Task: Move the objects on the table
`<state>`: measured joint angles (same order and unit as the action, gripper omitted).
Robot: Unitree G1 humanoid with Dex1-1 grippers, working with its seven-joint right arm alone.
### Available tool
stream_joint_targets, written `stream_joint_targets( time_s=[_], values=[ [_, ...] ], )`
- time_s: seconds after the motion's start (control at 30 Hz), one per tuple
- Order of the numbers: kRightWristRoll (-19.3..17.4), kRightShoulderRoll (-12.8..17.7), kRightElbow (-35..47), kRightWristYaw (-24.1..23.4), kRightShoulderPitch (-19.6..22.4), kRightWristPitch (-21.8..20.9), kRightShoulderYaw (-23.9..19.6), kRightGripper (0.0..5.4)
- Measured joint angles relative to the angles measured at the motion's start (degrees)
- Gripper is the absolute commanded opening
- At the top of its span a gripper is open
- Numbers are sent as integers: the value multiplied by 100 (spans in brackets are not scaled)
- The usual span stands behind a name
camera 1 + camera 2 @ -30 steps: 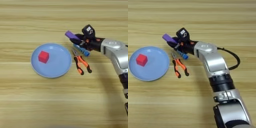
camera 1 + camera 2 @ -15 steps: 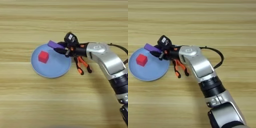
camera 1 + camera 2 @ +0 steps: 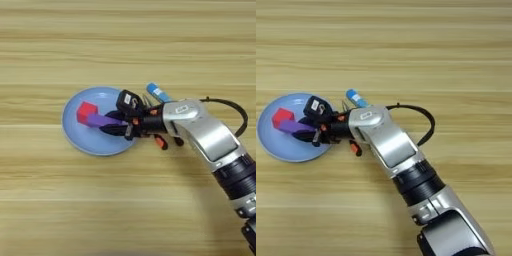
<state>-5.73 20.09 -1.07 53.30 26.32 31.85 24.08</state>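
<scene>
End effector [image 3: 114, 125] — purple block [image 3: 101, 120] — now beside red cube [image 3: 86, 111].

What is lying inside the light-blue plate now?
On the plate sits the red cube. The purple block, held by the right gripper, is over it; whether it touches the plate is hidden.

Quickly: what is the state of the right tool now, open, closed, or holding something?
Right tool: closed on the purple block, over the blue plate, with the block's end beside the red cube.

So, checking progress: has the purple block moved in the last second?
Yes. The purple block went left, from right of the plate to over it, beside the red cube.
</scene>
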Motion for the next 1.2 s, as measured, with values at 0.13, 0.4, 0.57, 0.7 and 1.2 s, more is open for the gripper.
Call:
stream_joint_targets(
  time_s=[0.13,0.4,0.57,0.7,1.2],
  values=[
    [89,-50,-416,106,3,-116,62,142],
    [141,-268,-1046,239,38,-195,74,142],
    [209,-364,-1264,260,105,-281,71,171],
    [219,-425,-1281,331,119,-284,66,207],
    [-28,-541,-719,327,218,-210,-491,366]
  ],
)
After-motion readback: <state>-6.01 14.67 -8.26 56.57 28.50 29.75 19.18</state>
